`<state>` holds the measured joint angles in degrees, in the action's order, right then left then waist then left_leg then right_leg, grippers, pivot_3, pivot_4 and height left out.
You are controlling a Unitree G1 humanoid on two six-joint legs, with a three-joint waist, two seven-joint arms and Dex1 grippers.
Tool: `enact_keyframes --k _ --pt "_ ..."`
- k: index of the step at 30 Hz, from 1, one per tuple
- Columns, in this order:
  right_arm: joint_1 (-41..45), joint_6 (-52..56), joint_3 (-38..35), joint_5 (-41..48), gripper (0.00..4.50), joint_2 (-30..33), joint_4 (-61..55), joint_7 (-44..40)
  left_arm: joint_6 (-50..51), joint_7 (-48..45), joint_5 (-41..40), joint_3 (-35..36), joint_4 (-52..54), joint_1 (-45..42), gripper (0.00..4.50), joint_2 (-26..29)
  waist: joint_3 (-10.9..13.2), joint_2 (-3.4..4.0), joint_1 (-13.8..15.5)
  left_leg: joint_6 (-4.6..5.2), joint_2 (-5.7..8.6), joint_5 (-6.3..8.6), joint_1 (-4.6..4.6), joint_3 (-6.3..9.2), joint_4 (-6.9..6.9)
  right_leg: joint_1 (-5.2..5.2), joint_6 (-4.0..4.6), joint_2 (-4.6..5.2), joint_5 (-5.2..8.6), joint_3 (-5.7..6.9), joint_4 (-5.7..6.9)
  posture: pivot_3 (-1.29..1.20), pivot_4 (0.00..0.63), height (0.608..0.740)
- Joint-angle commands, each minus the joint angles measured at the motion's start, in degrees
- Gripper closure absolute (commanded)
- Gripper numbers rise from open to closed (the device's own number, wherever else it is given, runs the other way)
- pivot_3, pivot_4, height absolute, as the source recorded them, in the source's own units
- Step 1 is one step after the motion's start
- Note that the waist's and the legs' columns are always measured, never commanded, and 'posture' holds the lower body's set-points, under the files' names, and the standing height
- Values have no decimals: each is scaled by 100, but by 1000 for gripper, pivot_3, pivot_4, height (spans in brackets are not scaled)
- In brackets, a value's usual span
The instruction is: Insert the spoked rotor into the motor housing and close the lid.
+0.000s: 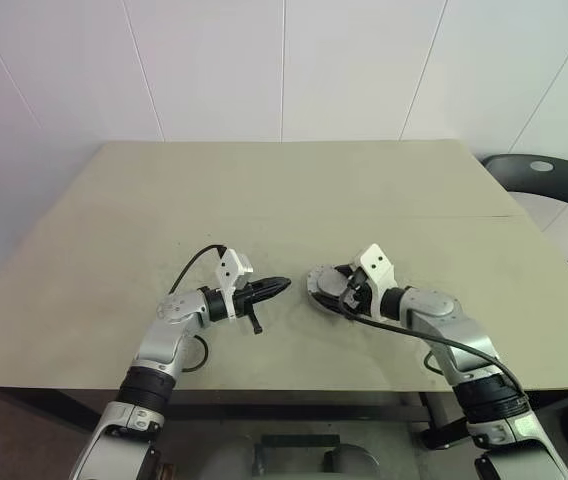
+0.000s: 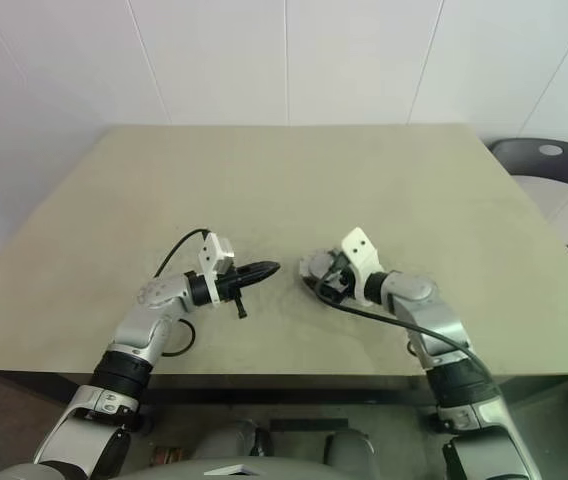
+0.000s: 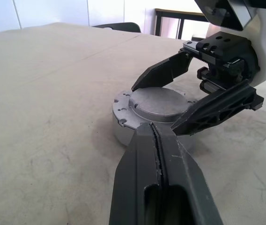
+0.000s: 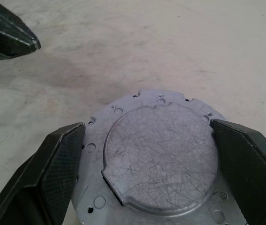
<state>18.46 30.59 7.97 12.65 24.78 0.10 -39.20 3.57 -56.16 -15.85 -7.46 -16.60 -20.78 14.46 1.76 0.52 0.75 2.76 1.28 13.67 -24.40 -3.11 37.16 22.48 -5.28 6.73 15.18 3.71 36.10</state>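
On the beige table [image 1: 114, 220], the left gripper [image 1: 282, 286], fingers pressed shut and empty, hangs just left of the round silver metal motor housing [image 3: 154, 110], likely keeping clear, while the right gripper [image 4: 147, 161] straddles it with jaws spread wide, seemingly to seize it.

You'll see a beige table [image 1: 264, 190] across the middle of the frame, white wall panels [image 1: 284, 60] along the top, and a dark chair [image 1: 549, 180] at the right edge.
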Motion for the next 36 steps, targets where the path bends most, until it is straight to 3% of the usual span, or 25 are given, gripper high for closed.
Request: enact_keyframes --k 1,7,18,31,36 --pt "96 213 -21 -3 48 -89 34 117 -13 18 -63 35 198 -52 4500 -18 0 0 -4 0 0 0 0 0 0 0 1 0 0 0 0 0 0 740" --pt "153 269 -41 -59 1429 -168 124 232 -54 47 -3 9 159 -85 4500 -28 0 0 -6 -1 0 0 1 0 0 0 1 0 0 0 1 0 0 740" --pt "320 376 -706 619 1425 -334 -6 45 -38 55 -1 31 163 -84 4500 18 0 1 -2 -1 0 0 0 0 3 0 2 0 -2 0 3 0 0 740" --pt "269 -74 -250 3 1425 108 276 -165 -90 46 117 -13 37 -106 4500 59 1 2 3 0 2 0 -6 -1 -2 8 3 1 -1 0 1 0 0 740" --pt "297 -157 -320 -98 1425 4 329 44 -98 36 165 -25 21 -106 4500 42 1 2 3 0 2 0 -6 -1 -1 7 2 1 -1 0 1 0 0 740"
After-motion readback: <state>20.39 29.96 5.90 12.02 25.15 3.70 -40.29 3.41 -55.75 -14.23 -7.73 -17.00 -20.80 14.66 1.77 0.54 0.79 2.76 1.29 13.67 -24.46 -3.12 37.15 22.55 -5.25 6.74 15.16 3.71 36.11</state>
